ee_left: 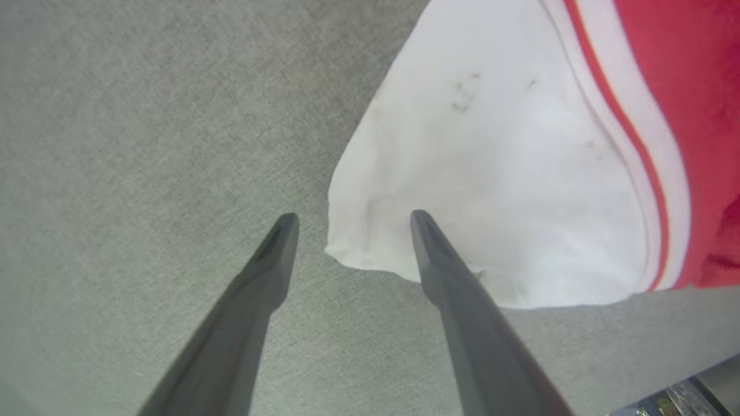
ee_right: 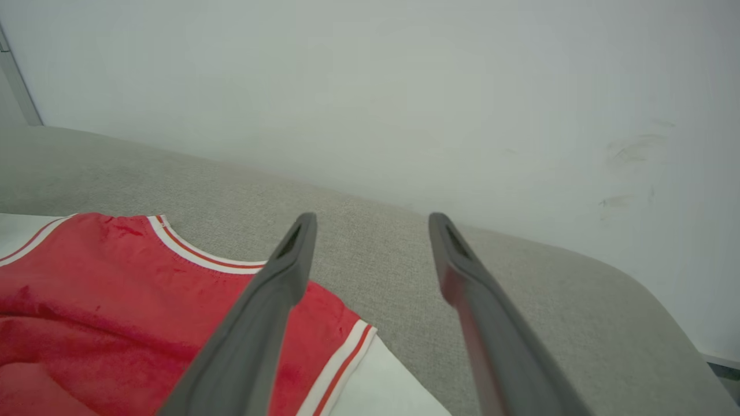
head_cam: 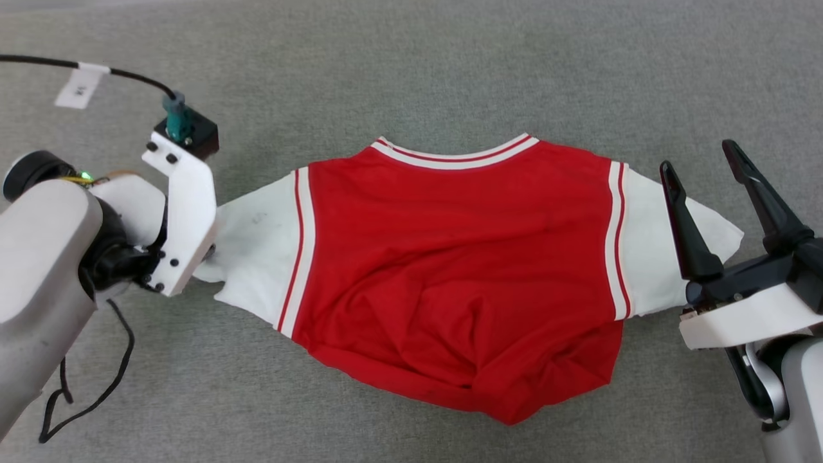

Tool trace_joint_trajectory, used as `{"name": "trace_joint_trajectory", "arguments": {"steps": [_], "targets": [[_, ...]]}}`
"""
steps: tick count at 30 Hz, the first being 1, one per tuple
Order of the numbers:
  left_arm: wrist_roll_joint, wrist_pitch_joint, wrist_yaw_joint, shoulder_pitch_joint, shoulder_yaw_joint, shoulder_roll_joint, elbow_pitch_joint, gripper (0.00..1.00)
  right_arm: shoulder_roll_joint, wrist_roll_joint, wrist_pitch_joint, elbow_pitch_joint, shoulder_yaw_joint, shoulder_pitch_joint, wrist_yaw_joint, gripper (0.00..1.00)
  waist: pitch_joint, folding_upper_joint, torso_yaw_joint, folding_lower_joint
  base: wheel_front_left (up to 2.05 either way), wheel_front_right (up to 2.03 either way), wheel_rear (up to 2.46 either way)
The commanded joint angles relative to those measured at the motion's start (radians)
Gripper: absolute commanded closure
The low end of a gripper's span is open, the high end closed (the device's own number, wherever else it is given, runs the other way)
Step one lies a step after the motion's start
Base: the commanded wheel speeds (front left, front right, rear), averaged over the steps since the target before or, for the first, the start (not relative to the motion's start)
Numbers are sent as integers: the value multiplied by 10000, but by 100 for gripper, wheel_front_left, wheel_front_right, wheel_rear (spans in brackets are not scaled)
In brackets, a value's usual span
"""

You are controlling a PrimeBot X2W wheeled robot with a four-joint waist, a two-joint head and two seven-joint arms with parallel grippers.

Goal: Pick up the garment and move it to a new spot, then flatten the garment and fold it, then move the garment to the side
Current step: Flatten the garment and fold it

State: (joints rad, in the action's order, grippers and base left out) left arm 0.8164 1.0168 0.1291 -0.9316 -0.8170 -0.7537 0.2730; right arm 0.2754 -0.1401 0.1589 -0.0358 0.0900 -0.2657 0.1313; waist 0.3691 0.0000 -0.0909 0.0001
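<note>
Head camera first: the garment (head_cam: 450,257) lies spread across the middle of the grey padded surface (head_cam: 411,64), plain red side up, striped collar toward the far edge, lower hem bunched into folds toward the near edge. Its white sleeves reach out to either side. That view hides the left gripper's fingers under a white wrist bracket (head_cam: 183,212) at the tip of the left sleeve (head_cam: 257,238).

Over to the left wrist camera, and here is the missing part: the left gripper (ee_left: 350,216) has its jaws wide apart, one finger across the corner of the white sleeve, the other over bare grey cloth. Nothing is pinched between them. Whether the tips touch the fabric I cannot tell.

On the other side, the right gripper (head_cam: 699,155) is also spread wide and empty. In the head view its inner finger crosses the right sleeve (head_cam: 646,212), while the outer one stands off the garment.

The right wrist camera adds what the head view lacks: the surface's far edge curves round into a corner, with a pale wall (ee_right: 404,86) close behind it.

Open room? There is a broad strip of bare grey between the collar and the far edge, and more beyond each sleeve. A black cable (head_cam: 128,74) with a white tag (head_cam: 80,87) crosses the far left corner; a loose black cord (head_cam: 96,386) trails near the left arm.
</note>
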Motion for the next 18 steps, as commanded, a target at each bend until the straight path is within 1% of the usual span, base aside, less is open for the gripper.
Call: {"name": "trace_joint_trajectory", "arguments": {"steps": [1,5,7,8,9,10,12,15,18], "targets": [[84,189,-4,-124,-260,-115,260,0,29,-47,96,75,54,-214,-11,0,248,0,-161,-1,0,0,0],[222,158,-5,-68,-706,-98,711,0,-13,-94,171,270,159,-432,-11,0,503,0,-302,-1,0,0,0],[298,263,-4,26,-1115,-75,779,0,-11,-102,201,372,217,-499,-11,0,558,0,-346,-1,0,0,0],[375,234,-4,72,-1274,-56,753,19,13,-115,242,439,205,-525,-11,0,569,0,-353,-1,0,0,0],[488,154,-3,91,-1385,-45,744,84,34,-130,257,505,190,-560,-11,0,569,0,-353,-1,0,0,0],[552,106,-3,69,-1493,-31,750,100,55,-141,277,546,161,-606,-11,0,550,0,-345,-1,0,0,0],[616,-75,-3,-65,-1676,-99,687,100,109,-154,288,621,24,-670,-11,0,460,0,-300,-1,0,0,0],[627,-404,-3,-308,-1928,-358,488,100,248,-94,234,618,-157,-741,-11,0,218,0,-212,-1,0,0,0],[782,-840,-3,-492,-2025,-568,325,100,616,-79,43,453,-344,-994,-11,0,-52,0,-107,-1,0,0,0]]}}
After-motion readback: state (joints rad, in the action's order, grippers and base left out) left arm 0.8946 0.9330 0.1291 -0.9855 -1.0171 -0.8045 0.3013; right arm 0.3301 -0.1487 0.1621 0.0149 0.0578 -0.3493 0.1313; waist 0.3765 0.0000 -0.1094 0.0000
